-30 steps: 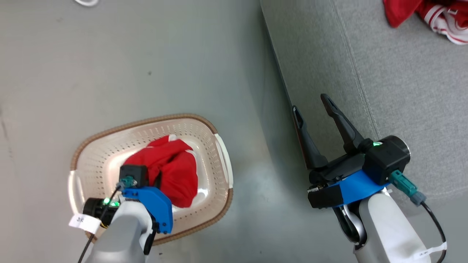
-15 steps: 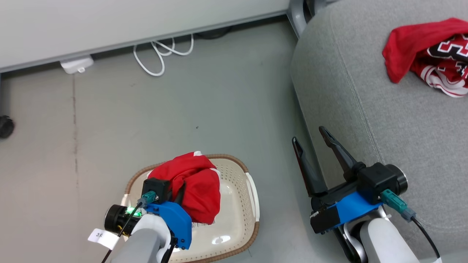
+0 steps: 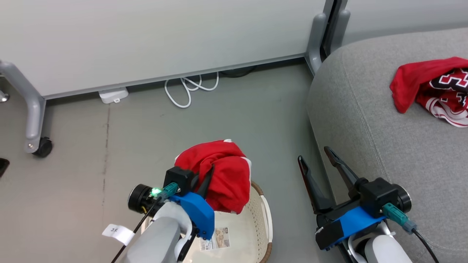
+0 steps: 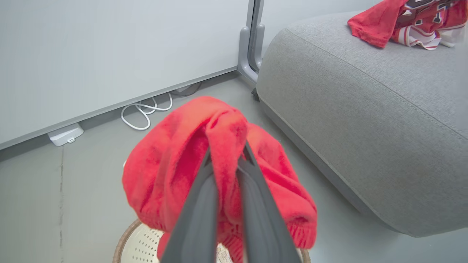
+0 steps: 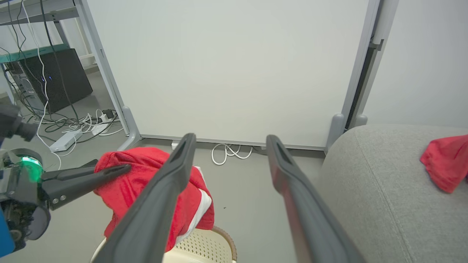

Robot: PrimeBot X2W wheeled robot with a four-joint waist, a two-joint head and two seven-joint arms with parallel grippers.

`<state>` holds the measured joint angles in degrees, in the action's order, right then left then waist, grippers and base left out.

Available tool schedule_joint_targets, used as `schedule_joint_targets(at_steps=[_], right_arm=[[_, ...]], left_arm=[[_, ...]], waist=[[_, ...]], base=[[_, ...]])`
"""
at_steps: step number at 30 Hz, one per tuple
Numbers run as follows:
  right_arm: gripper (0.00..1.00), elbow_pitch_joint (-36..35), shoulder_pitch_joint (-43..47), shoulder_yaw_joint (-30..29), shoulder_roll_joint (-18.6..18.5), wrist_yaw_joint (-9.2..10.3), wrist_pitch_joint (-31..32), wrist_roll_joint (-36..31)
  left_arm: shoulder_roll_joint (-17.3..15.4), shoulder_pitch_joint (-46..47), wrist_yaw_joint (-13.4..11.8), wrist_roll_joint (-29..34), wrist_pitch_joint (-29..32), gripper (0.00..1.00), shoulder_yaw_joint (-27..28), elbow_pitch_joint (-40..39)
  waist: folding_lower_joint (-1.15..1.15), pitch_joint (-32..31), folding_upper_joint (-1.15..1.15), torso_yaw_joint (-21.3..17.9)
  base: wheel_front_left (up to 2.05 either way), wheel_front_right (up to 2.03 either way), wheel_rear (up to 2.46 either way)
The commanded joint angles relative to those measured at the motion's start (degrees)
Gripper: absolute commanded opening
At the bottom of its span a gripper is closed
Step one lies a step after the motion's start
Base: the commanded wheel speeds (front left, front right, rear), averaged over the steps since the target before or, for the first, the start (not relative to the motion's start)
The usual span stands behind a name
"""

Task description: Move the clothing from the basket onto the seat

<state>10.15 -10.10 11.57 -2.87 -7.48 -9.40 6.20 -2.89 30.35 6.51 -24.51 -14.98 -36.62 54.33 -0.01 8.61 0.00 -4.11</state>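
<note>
In the head view, the left gripper is clenching the red shorts, which are hanging over the basket at six o'clock. The right gripper is sitting at four o'clock with its fingers spread and nothing between them, just beside the edge of the seat. The jersey is lying crumpled on the seat at two o'clock. A white cable is coiling on the floor at twelve o'clock.

In the left wrist view, the two fingers are pinching a fold of the shorts at centre. The basket's rim is peeking out at six o'clock, the seat is spreading across three o'clock, and the jersey is lying at one o'clock.

In the right wrist view, the right fingers are standing wide apart, gripping nothing. The left gripper is holding the shorts at eight o'clock, above the basket at six o'clock.
</note>
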Motion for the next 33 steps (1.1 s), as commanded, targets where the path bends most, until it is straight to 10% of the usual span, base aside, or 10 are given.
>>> schedule_joint_targets(at_steps=[1, 33], right_arm=[[1.0, -0.2, 0.9, 0.0, 0.0, -0.03, 0.1, 0.3], [1.0, -0.3, 4.8, 1.2, 0.0, -0.03, 1.8, 1.3]], left_arm=[[0.0, 1.0, -0.1, -0.1, -0.3, 0.0, -0.6, -1.1], [0.0, 10.3, -3.5, -12.5, 4.6, 0.0, -12.5, -13.6]], waist=[[0.01, -1.0, 0.0, 0.6], [0.01, -7.0, 0.0, 2.7]], base=[[0.0, 0.0, 0.0], [0.0, 0.0, 0.0]])
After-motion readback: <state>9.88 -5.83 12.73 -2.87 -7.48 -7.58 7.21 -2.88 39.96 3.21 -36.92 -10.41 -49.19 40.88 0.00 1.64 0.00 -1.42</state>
